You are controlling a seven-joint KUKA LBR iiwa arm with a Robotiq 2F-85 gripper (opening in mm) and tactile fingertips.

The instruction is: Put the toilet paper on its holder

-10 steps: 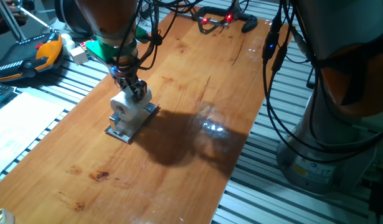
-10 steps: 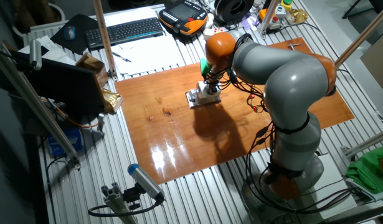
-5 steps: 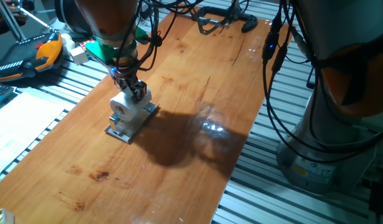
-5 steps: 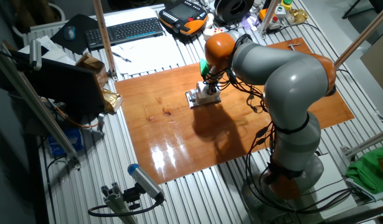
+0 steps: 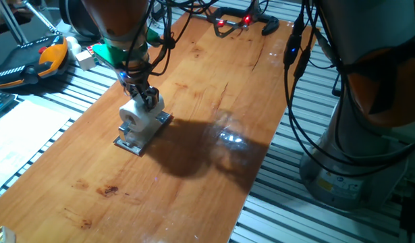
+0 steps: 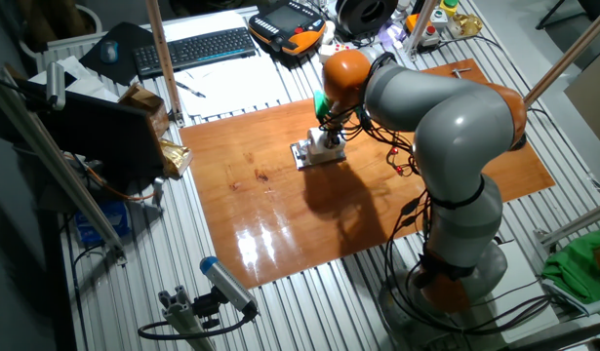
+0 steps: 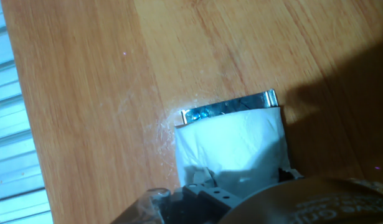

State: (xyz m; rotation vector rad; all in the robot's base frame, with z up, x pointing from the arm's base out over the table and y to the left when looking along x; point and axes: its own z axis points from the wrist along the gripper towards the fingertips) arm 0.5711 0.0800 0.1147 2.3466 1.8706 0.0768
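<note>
The white toilet paper (image 5: pixel 135 117) lies on its side over the shiny silver holder (image 5: pixel 129 144), left of the wooden table's middle, its hollow core facing the near side. My gripper (image 5: pixel 147 98) comes down on the roll's far end with its dark fingers pinched onto the paper. The other fixed view has the gripper (image 6: pixel 328 134) over the toilet paper (image 6: pixel 328 146) and the holder (image 6: pixel 301 154). Looking along the fingers, the hand view has the toilet paper (image 7: pixel 231 140) running under the gripper (image 7: pixel 238 178), with the holder (image 7: pixel 228 107) edge beyond it.
A black-handled clamp (image 5: pixel 242 20) lies at the table's far end. An orange and black pendant (image 5: pixel 33 62) and a green and white box (image 5: pixel 94 52) sit off the left edge. A keyboard (image 6: pixel 192 47) lies beyond. The arm's base (image 5: pixel 359 135) and cables stand at the right.
</note>
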